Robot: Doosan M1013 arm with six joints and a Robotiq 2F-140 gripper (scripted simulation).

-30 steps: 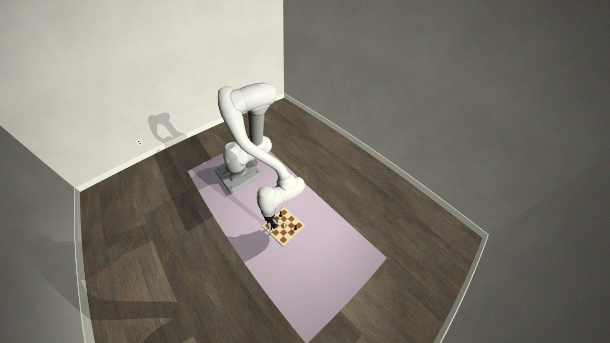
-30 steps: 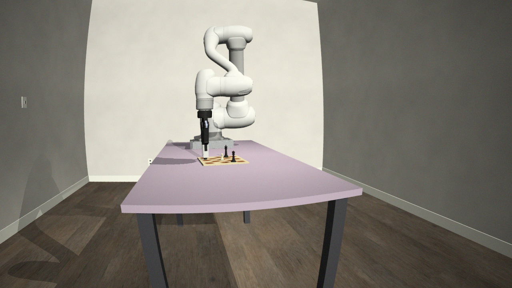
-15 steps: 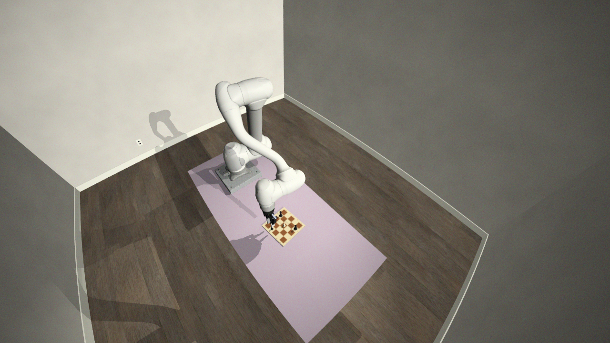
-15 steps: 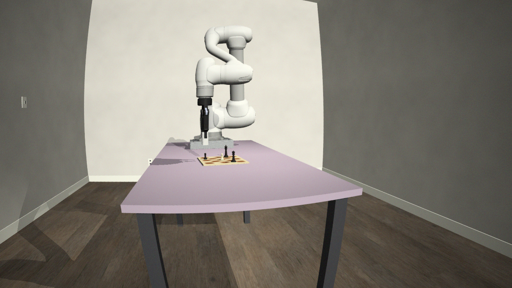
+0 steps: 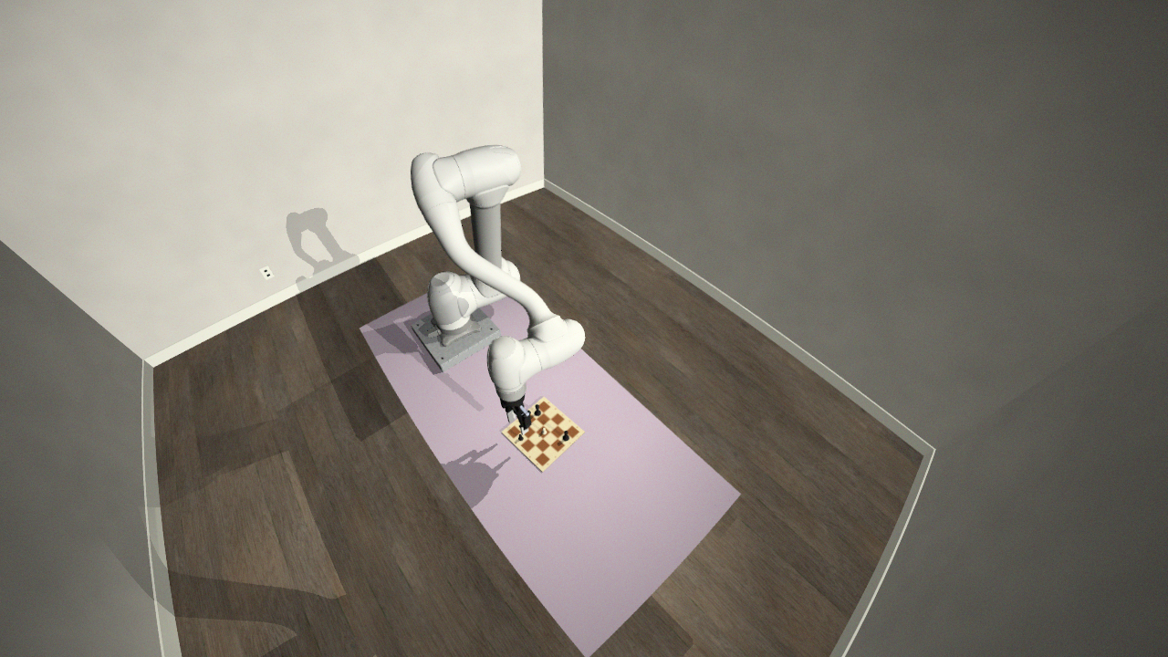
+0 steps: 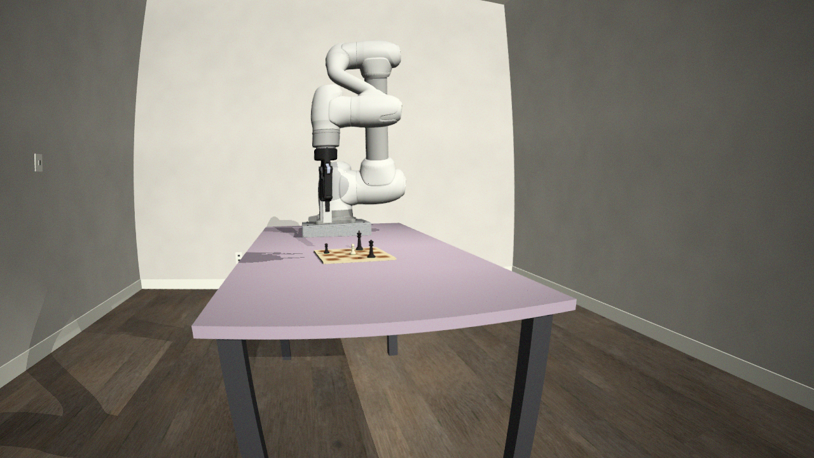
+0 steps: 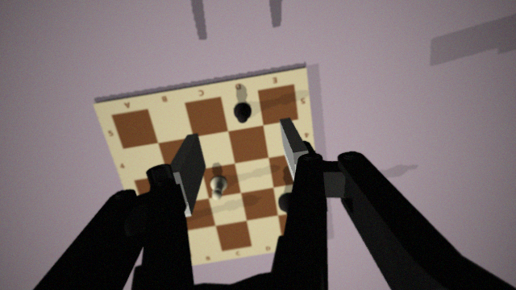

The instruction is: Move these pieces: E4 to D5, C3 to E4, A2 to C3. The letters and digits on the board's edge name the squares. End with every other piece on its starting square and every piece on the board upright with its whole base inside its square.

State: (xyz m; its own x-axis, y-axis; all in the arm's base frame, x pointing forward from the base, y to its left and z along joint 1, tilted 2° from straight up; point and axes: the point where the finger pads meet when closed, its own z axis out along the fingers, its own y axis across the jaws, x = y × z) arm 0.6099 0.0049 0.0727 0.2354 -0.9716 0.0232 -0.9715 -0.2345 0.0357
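Two fingers of the gripper [image 7: 242,153] fill the near part of the wrist view, standing partly open with nothing between them. Below them lies the board [image 7: 133,105], a five-by-five grid with letters A to E on one edge and digits along its sides. A white pawn [image 7: 218,185] stands upright on a dark square in column C, between the fingers in the picture but well below them. A dark piece [image 7: 285,201] on the E side of the board is partly hidden behind the right finger, so its square cannot be read. Farther off, a black pawn [image 7: 242,111] stands upright on D5, a light square under the letter D, in the row marked 5.

In the exterior view the board [image 6: 341,259] rests on a lilac table [image 6: 369,296]. Four pieces stand on it: a black pawn [image 6: 325,248] at the left, the white pawn [image 6: 352,249], and two taller black pieces [image 6: 371,249] [image 6: 358,240]. The gripper [image 6: 325,196] hangs well above the left pawn, pointing straight down.

Beyond the board, the arm [image 6: 364,111] rises from a grey base [image 6: 310,230] at the far end of the table.
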